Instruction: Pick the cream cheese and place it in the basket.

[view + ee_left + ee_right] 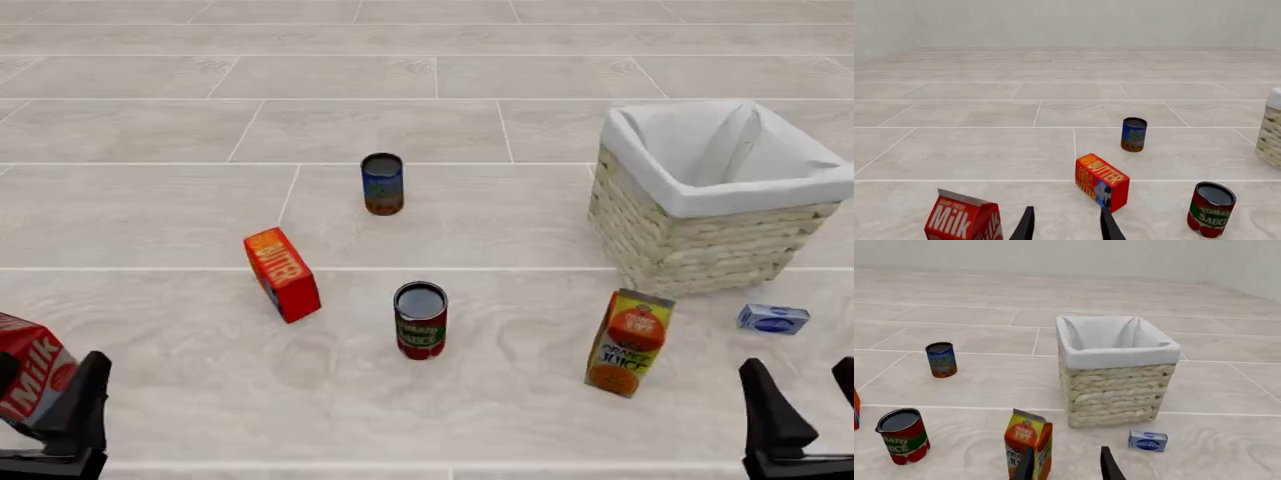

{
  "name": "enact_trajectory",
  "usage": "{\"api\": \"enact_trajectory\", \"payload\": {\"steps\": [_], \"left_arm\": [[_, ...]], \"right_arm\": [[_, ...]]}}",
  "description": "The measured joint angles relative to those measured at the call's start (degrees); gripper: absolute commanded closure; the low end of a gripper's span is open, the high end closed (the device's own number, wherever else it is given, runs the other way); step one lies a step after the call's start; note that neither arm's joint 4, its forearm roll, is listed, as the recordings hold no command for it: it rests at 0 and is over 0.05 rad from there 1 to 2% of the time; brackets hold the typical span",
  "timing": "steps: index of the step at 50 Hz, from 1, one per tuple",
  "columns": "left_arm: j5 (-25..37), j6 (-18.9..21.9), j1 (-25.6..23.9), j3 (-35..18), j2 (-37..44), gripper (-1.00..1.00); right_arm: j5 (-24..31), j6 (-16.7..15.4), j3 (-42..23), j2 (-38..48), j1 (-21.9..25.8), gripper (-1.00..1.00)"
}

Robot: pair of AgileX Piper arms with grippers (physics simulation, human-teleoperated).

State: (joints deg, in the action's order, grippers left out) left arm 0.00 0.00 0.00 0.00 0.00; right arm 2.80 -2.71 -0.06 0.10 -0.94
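Pale stone-look tiles carry your small flat cream cheese box (773, 319) just beside the woven, cloth-lined basket (694, 245), both your grippers spread and empty.

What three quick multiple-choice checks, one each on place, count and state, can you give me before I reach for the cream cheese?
1. Where does the cream cheese lie?
A. Inside the basket
B. On the floor near the basket's right front corner
C. Against the butter box

2. How many cans stand on the floor?
A. One
B. Two
C. Four

3. What is the right claw doing?
A. Open, holding nothing
B. Shut on the cream cheese
C. Shut on the juice carton

Answers: 1 B, the small blue box sits outside the wicker wall. 2 B, the tomato sauce can and the blue can. 3 A, its fingers stand apart with only floor between.
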Motion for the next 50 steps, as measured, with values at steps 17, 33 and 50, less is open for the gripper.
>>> {"api": "enact_trajectory", "payload": {"steps": [17,33,50], "left_arm": [[0.0,0.0,0.0,0.0,0.0,-1.0],[0.0,0.0,0.0,0.0,0.0,-1.0],[0.0,0.0,0.0,0.0,0.0,-1.0]], "right_arm": [[-1.0,4.6,-1.1,0.7,-0.2,-1.0],[1.6,5.4,-6.0,2.0,-0.7,-1.0],[3.2,4.4,-15.6,13.4,-1.3,-1.0]]}}
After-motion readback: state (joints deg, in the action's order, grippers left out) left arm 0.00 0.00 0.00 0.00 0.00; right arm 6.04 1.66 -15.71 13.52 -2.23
